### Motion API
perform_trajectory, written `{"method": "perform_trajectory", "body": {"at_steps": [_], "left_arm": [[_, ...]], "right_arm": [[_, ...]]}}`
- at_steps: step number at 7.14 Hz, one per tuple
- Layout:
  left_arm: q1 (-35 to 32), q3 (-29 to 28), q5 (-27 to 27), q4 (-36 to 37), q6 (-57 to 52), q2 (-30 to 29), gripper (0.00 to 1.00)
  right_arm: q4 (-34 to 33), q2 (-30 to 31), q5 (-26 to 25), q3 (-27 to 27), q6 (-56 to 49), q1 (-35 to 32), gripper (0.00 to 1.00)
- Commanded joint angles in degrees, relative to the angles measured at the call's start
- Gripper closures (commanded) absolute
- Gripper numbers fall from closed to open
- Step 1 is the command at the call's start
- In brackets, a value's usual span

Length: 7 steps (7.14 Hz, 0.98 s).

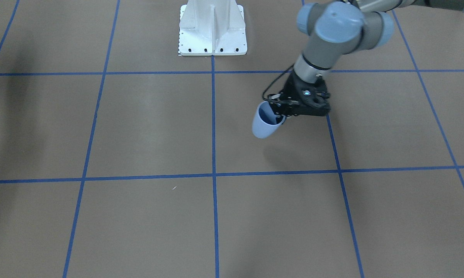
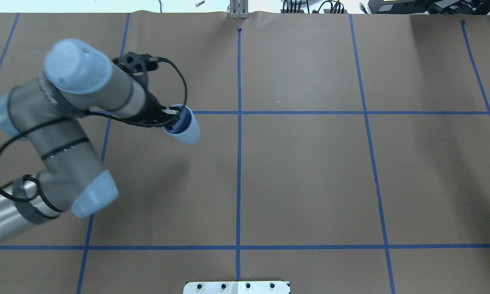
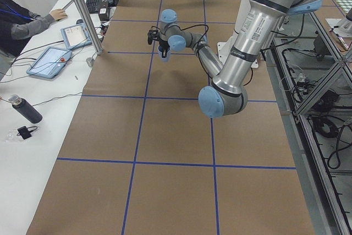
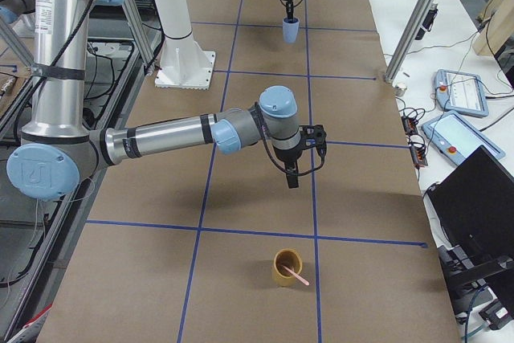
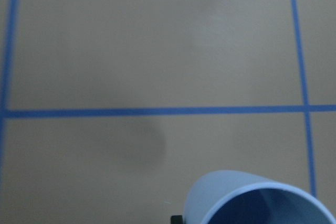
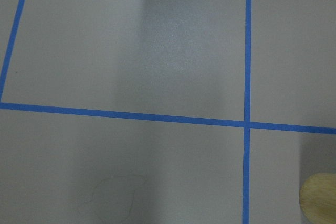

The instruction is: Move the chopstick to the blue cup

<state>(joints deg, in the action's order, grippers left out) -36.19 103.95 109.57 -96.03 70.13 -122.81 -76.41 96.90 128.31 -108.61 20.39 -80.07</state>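
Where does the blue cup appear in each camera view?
Front-facing: blue cup just right of centre.
Overhead: left of centre, upper half.
Exterior left: far, upper middle.
Exterior right: far, top middle.
Left wrist: bottom right corner.
Right wrist: not in it.
Shared landmark: blue tape grid.

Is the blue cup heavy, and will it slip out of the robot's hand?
Probably light: the left gripper holds the blue cup in the air by one pinch on its rim. It looks smooth, so it might slip; it hangs tilted. Its rounded base may make it tippy when set down.
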Motion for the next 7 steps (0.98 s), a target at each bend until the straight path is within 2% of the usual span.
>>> {"method": "perform_trajectory", "body": {"at_steps": [1, 2, 5, 6, 7], "left_arm": [[12.4, -2.2, -12.4, 7.3, 9.9, -8.9, 1.0], [13.8, -6.2, -13.6, 7.4, 10.1, -11.3, 1.0], [14.4, -7.6, -13.7, 7.3, 9.4, -10.9, 1.0], [14.4, -7.7, -13.7, 7.2, 9.2, -11.0, 0.82], [14.4, -7.5, -13.8, 7.2, 9.1, -10.9, 0.08]], "right_arm": [[0.0, 0.0, 0.0, 0.2, 0.0, 0.0, 0.0], [0.0, 0.0, 0.0, 0.2, 0.0, 0.0, 0.0], [0.0, -0.1, 0.2, 0.3, 1.4, 0.1, 0.0], [0.0, -0.2, 0.1, 0.3, 1.8, 0.1, 0.0], [0.0, -0.2, 0.1, 0.3, 1.8, 0.1, 0.0]]}}
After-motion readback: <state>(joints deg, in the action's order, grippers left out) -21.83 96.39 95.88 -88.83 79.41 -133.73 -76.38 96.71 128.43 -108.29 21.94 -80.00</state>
